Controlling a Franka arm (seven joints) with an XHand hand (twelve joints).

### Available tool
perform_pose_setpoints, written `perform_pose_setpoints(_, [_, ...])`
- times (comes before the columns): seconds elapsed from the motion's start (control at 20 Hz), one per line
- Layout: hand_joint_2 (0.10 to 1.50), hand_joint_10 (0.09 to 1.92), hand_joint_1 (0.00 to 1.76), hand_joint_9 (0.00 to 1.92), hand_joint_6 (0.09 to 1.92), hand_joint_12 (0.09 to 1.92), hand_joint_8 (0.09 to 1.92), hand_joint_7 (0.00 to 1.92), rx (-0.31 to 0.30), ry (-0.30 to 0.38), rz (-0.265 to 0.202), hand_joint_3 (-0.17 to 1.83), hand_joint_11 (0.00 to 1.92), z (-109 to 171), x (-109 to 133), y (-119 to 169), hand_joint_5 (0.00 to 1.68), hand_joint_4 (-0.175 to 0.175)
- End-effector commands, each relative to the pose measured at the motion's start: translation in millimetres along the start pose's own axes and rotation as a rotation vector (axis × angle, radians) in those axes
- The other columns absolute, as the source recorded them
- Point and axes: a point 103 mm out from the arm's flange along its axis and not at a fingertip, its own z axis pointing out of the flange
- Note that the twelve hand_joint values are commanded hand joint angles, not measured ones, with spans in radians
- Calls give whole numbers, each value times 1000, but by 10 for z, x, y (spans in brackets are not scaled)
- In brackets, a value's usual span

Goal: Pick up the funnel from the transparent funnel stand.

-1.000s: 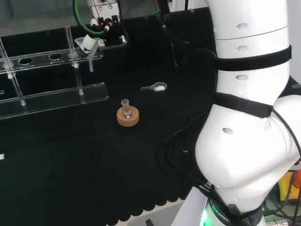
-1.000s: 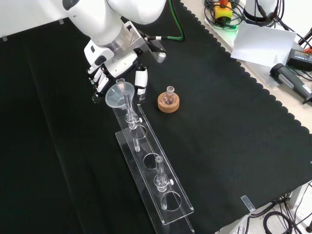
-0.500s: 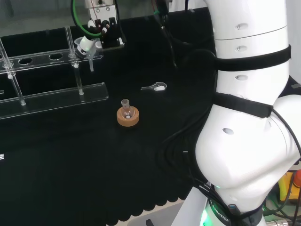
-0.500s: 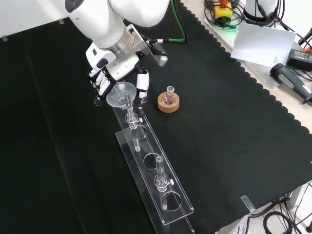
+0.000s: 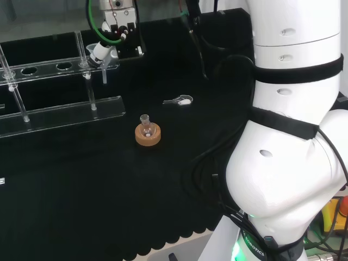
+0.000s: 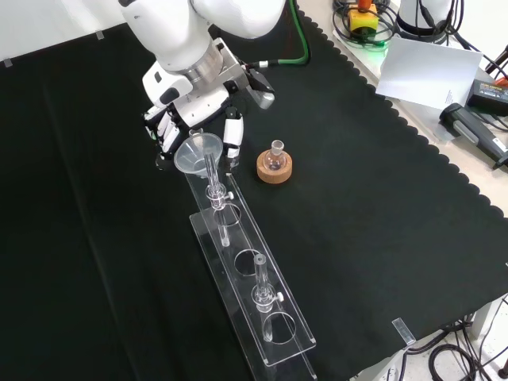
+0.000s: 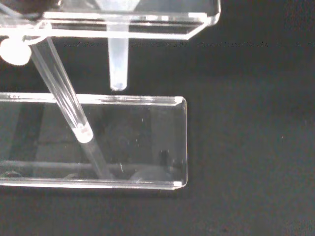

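Front view shows the hand coming in from the top, at the far end of the transparent funnel stand. The funnel sits in the last hole of the stand's upper plate, with its wide mouth up and its stem going down through the plate. The fingers stand on both sides of the funnel's mouth, one white and black finger to the right of it and others to the left, partly curled around it. Whether they really touch the funnel cannot be told from this view.

To the right of the funnel, a small glass flask stands upright on a cork ring, near the stand but apart from it. On the upper plate, nearer to the camera, other holes are seen and a thin clear post rises between them.

From the head view, the hand is at the right end of the stand, and the funnel is below it, with the stem hanging under the upper plate. The cork ring lies on the black cloth nearer to the arm, and a small clear spoon with something white lies farther right.

Wrist view shows the funnel stem passing through the upper plate, with its tip just above the lower plate.
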Motion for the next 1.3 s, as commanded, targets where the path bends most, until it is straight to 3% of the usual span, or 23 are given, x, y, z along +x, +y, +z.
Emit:
perform_pose_setpoints(0.05, [769,530,685,608,87,1285,425,823,-41,-5,1,480,0,-54,-23,15,585,22])
perform_pose_setpoints(0.7, [760,435,767,748,121,1400,449,944,-133,-17,6,549,0,-130,9,-23,784,43])
perform_pose_setpoints(1.3, [754,404,792,786,156,1433,464,980,-197,-73,16,571,0,-464,18,-148,817,49])
